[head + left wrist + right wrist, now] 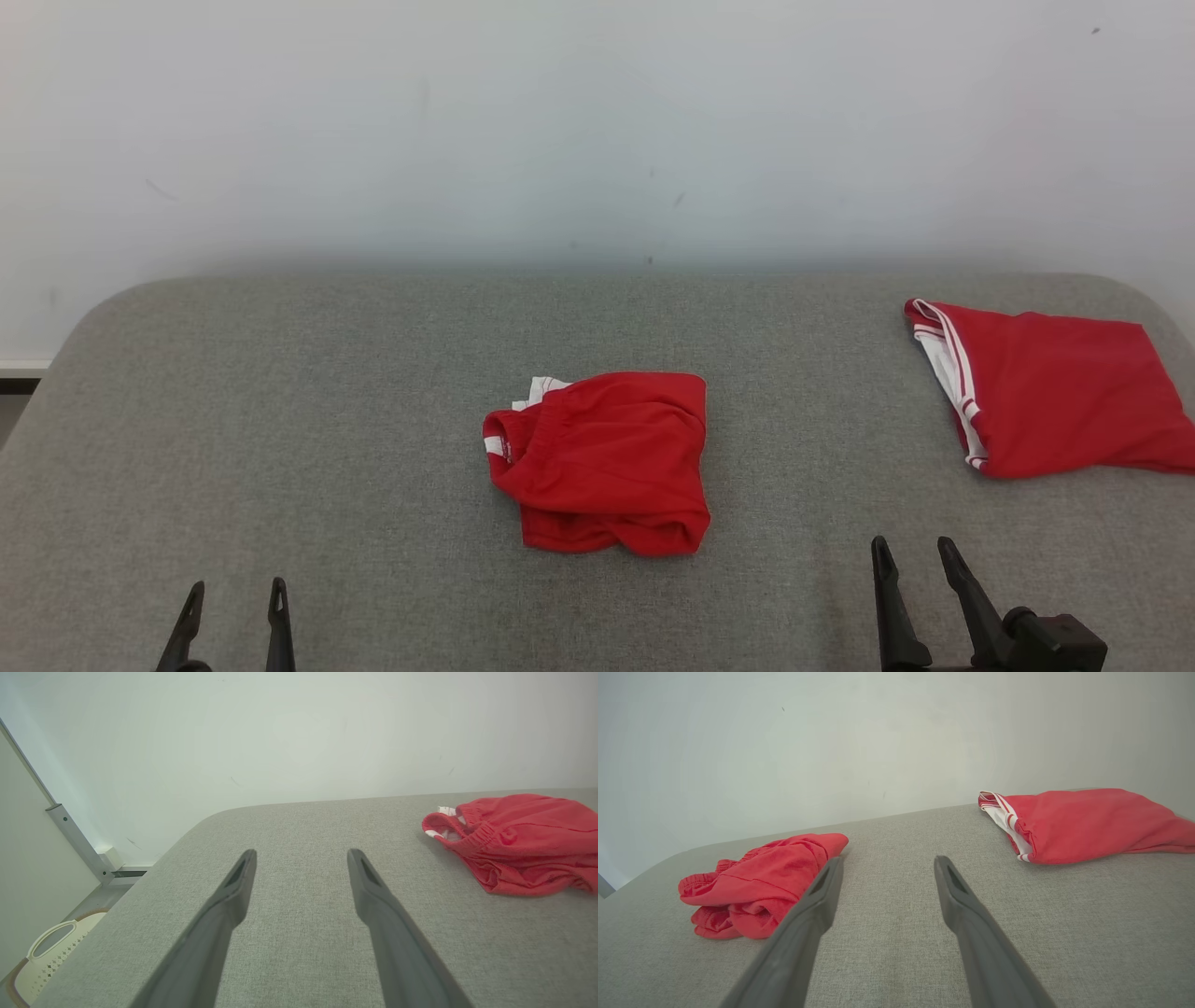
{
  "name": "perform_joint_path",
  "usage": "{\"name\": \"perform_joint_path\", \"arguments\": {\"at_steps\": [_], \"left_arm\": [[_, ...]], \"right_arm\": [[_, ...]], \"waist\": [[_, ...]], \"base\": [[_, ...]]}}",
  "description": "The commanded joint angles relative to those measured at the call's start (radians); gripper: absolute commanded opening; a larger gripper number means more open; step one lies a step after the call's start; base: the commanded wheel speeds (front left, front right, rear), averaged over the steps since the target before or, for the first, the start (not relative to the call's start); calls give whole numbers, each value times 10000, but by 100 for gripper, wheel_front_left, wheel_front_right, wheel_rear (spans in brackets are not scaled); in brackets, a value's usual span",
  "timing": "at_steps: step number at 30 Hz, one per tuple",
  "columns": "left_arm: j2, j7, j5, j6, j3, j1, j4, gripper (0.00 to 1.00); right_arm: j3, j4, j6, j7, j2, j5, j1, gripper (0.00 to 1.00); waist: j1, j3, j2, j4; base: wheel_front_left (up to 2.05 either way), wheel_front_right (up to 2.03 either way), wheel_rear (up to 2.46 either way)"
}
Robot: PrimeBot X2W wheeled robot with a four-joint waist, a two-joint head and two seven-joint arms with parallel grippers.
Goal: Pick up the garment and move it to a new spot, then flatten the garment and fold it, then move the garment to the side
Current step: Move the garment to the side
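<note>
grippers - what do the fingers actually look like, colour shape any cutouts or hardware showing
Both the left gripper and the right gripper have two long, slim, dark grey to black fingers tapering to narrow tips. Each finger has an elongated slot-like recess near its tip. A chunky black block with a round knob sits at the right gripper's base.

You see a pair of red shorts [602, 462] crumpled in a loose heap at the middle of the grey fabric surface [280, 420]. Its gathered elastic waistband faces left, with white trim peeking out. A second red garment [1046, 387], white-striped along its edge, lies flatter at the far right.
</note>
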Motion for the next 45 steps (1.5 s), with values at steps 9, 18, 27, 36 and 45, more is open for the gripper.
{"name": "perform_joint_path", "arguments": {"at_steps": [9,18,27,36,45], "left_arm": [[99,121,-103,60,-38,-46,-46,100],[156,311,-132,179,-129,112,-270,100],[176,300,-283,154,-171,97,-263,100],[40,209,-294,84,-362,-117,-109,100],[-118,160,-303,-34,-666,-525,108,100]], "right_arm": [[-35,100,-26,-5,8,-147,-113,100],[-61,237,-26,-5,9,-201,-132,100],[27,352,-26,-5,10,-182,-185,100],[849,1760,-26,28,4,78,-1472,100],[1641,5087,-26,935,4,1176,-4429,100]], "waist": [[-1,-27,0,18],[-1,-47,0,9],[-1,-23,0,55],[-1,83,0,374],[-1,276,0,1029]], "base": [[0,0,0],[0,0,0],[0,0,0],[0,0,0],[0,0,0]]}}
